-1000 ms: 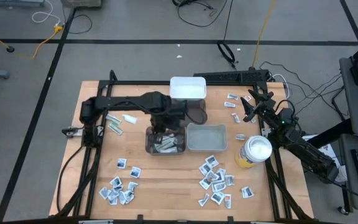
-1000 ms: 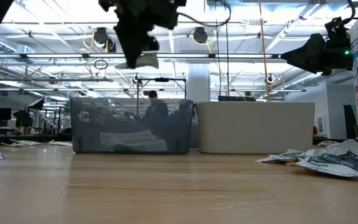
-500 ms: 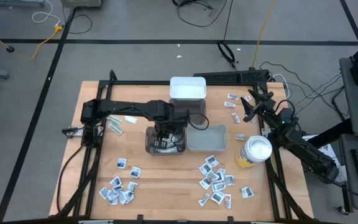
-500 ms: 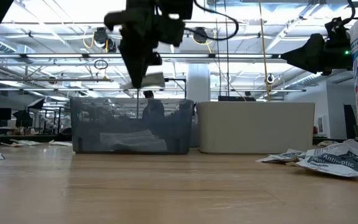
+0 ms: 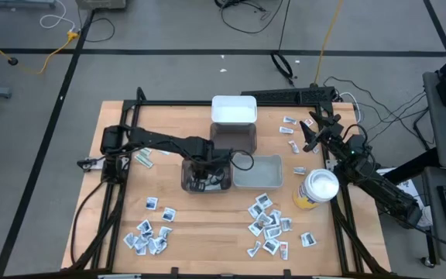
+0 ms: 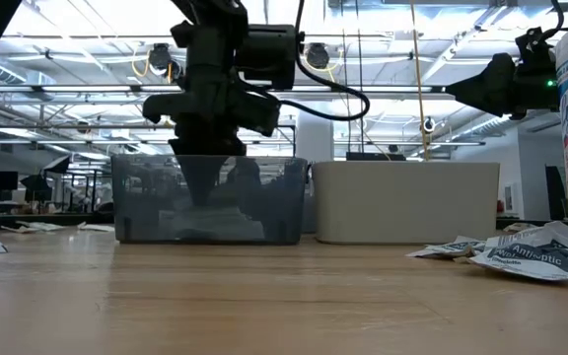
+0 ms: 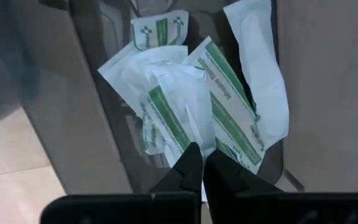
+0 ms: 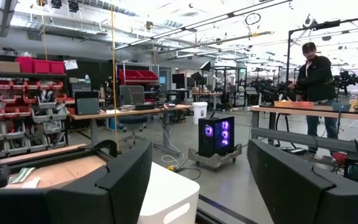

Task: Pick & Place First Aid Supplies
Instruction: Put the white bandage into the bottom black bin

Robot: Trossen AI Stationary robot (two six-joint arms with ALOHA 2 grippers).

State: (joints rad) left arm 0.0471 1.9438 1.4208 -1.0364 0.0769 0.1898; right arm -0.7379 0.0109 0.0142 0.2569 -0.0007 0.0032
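My left gripper (image 5: 206, 172) points straight down inside a smoky dark bin (image 5: 184, 177), shut on a white packet with green print (image 7: 180, 99). Through the bin's wall (image 6: 264, 197) the low view shows the fingers (image 6: 201, 192) low in the bin. Under them lies a pile of similar white-and-green packets (image 7: 235, 118) on the bin's floor. More first aid supplies lie flat on the table at the near left (image 5: 149, 232) and near right (image 5: 269, 223). My right gripper (image 5: 310, 132) waits open above the table's far right edge, with nothing between its fingers. My left gripper pinches the crumpled white packet at its end (image 7: 194, 142) between the two fingertips. The fingers come from above, pointing down. The packet's free part lies on the pile of packets in the bin.
A second dark bin (image 5: 242, 139) and a white bin (image 5: 234, 109) stand behind the first, and a clear bin (image 5: 258, 172) is on its right. A yellow canister with a white lid (image 5: 316, 188) stands at the right. More packets lie at the far right (image 5: 289, 128) and the left (image 5: 142, 157).
My left gripper has come straight down from above the dark bin into it, still pointing down and shut. The white packet has gone down with it, from hanging clear above the rim to lying on the pile inside.
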